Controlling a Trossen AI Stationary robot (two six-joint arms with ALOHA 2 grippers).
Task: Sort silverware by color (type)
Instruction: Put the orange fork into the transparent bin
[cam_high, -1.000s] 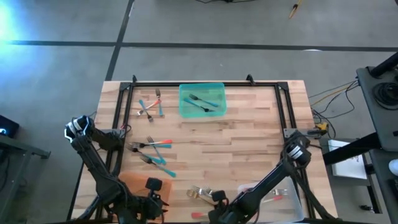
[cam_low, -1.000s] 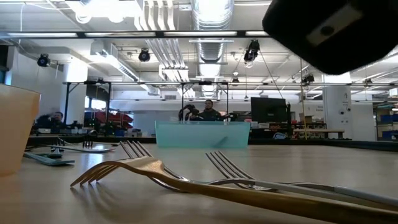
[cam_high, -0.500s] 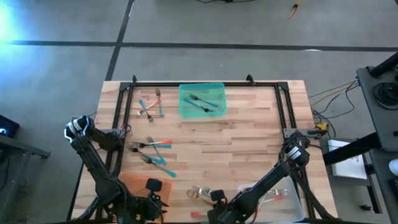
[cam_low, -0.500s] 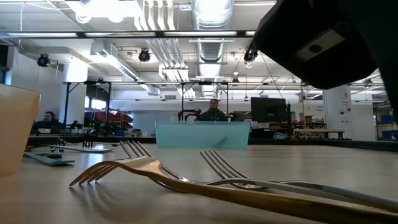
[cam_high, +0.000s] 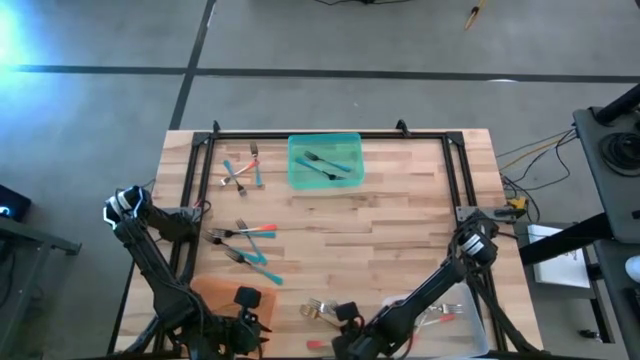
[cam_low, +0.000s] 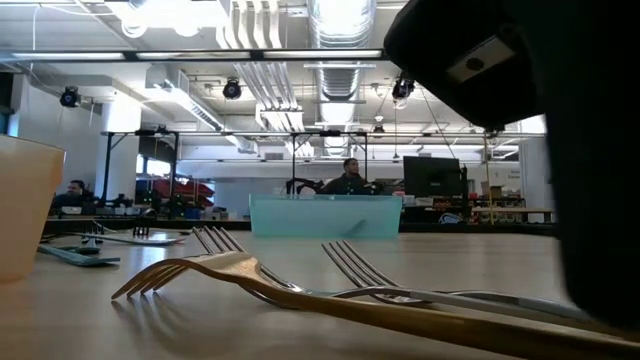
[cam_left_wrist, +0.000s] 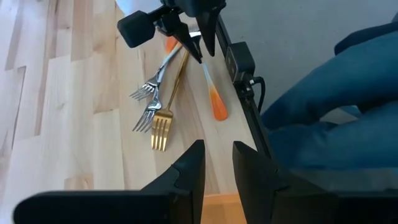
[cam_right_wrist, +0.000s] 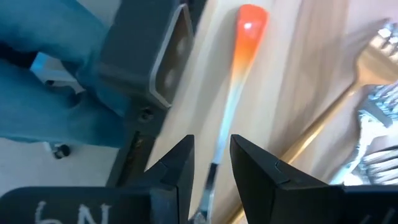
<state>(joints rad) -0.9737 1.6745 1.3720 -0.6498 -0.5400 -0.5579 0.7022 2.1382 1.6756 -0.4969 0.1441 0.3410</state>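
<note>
At the table's near edge lies a utensil with a red-orange handle (cam_right_wrist: 249, 25), its silver stem (cam_left_wrist: 205, 74) passing between the open fingers of my right gripper (cam_right_wrist: 212, 149), which slants down over it (cam_high: 345, 315). A gold fork (cam_left_wrist: 163, 121) and two silver forks (cam_left_wrist: 149, 93) lie flat beside it. My left gripper (cam_left_wrist: 217, 152) hangs open and empty over the orange tray (cam_high: 215, 295). More silverware lies at the far left (cam_high: 240, 170) and mid left (cam_high: 245, 245). Teal-handled forks (cam_high: 325, 163) rest in the teal tray (cam_high: 292, 160). My right gripper's fingers (cam_right_wrist: 180, 165) stand on either side of the red-handled utensil's silver stem (cam_right_wrist: 214, 165), slanting down from the table's right side and running along it. A gap shows beside the stem, and I cannot tell whether a finger touches it. The utensil lies flat on the table.
A clear tray (cam_high: 445, 308) sits at the near right. A black frame rail (cam_left_wrist: 245, 81) runs along the near edge, with a person's blue-clad legs (cam_left_wrist: 336, 93) beyond it. Bare wood spans the table's middle (cam_high: 390, 230).
My right gripper has edged a little toward the table's far side and rolled slightly, so its dark body fills more of the low view. The silver fork's tines beside the gold fork have shifted slightly. The red-handled utensil has stayed in place.
</note>
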